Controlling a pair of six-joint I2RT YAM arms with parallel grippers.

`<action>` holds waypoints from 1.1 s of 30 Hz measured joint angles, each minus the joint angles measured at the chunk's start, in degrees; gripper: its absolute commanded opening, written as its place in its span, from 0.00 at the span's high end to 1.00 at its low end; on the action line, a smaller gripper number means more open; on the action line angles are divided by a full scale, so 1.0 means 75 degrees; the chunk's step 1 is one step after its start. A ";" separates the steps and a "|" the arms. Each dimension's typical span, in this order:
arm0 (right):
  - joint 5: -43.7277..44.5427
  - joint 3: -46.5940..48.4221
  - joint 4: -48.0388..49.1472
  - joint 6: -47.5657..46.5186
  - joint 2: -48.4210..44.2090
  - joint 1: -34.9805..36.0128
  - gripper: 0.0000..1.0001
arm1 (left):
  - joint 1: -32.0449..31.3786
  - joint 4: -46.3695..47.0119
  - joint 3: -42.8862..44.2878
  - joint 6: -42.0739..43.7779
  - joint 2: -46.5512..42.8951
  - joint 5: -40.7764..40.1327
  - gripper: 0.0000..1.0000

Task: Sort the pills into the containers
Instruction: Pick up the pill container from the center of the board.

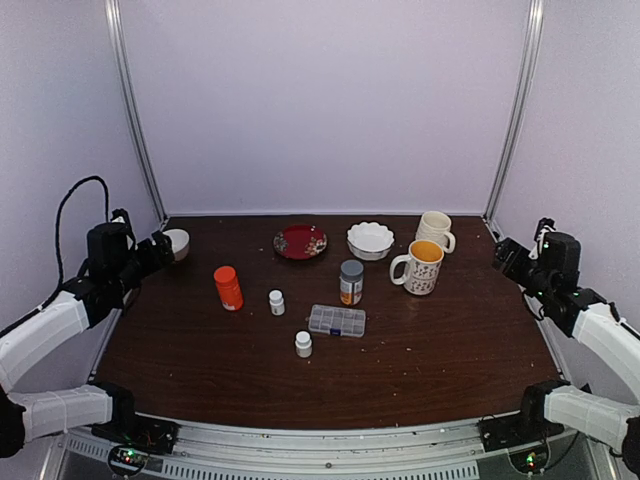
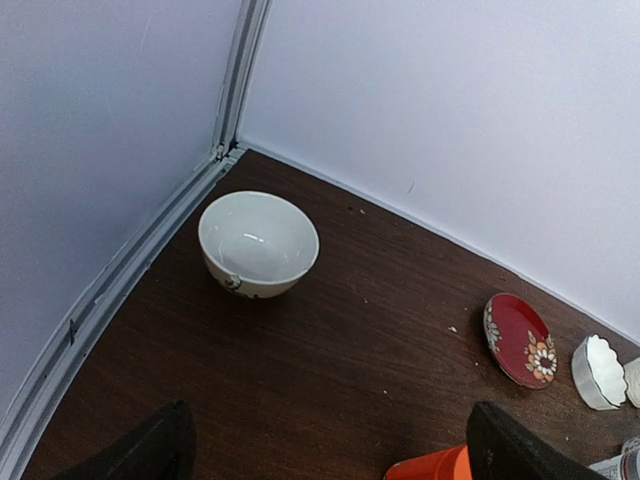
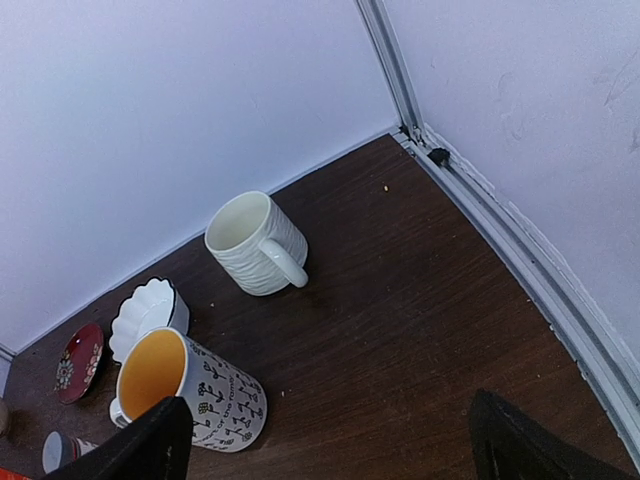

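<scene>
We log a white bowl (image 2: 258, 243) ahead of the left pincer (image 2: 330, 450), leftward; red plate (image 2: 520, 340) and scalloped dish (image 2: 597, 372) far off its right side; orange bottle (image 2: 430, 465) just beside its right finger. Ahead of the right pincer (image 3: 335, 445), a ribbed cream mug (image 3: 255, 243); patterned mug (image 3: 185, 390) near its left finger.

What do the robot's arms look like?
The left arm and right arm have smooth white shells with black joints. A black cable loops above the left one. The fingers are black, and small green lights glow at the bases.
</scene>
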 measured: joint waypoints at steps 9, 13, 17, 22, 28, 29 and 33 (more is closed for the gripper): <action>-0.1035 0.0052 -0.0038 -0.0254 0.0175 0.0020 0.02 | 0.0000 0.0539 -0.0224 0.0828 -0.0233 0.2031 0.09; -0.1376 0.0227 -0.0143 -0.0548 0.0181 0.0350 0.00 | -0.0047 0.1020 -0.0262 0.1113 -0.0221 0.3445 0.09; -0.1585 0.0525 -0.0195 -0.1075 0.0309 0.1309 0.00 | -0.0289 0.1408 -0.0262 0.1326 -0.0192 0.4328 0.06; -0.1909 0.0624 0.0076 -0.1897 0.0746 0.2891 0.00 | -0.0662 0.1614 -0.0259 0.1521 0.0055 0.4823 0.06; -0.2063 0.0810 0.0554 -0.2809 0.2130 0.4080 0.00 | -0.1332 0.1536 -0.0259 0.1833 0.0309 0.4838 0.06; -0.2066 0.0848 0.0635 -0.2955 0.2355 0.4232 0.00 | -0.1460 0.1478 -0.0259 0.1888 0.0341 0.4765 0.06; -0.2136 0.0959 0.0930 -0.3803 0.3107 0.4835 0.00 | -0.1818 0.1361 -0.0262 0.2008 0.0522 0.4645 0.06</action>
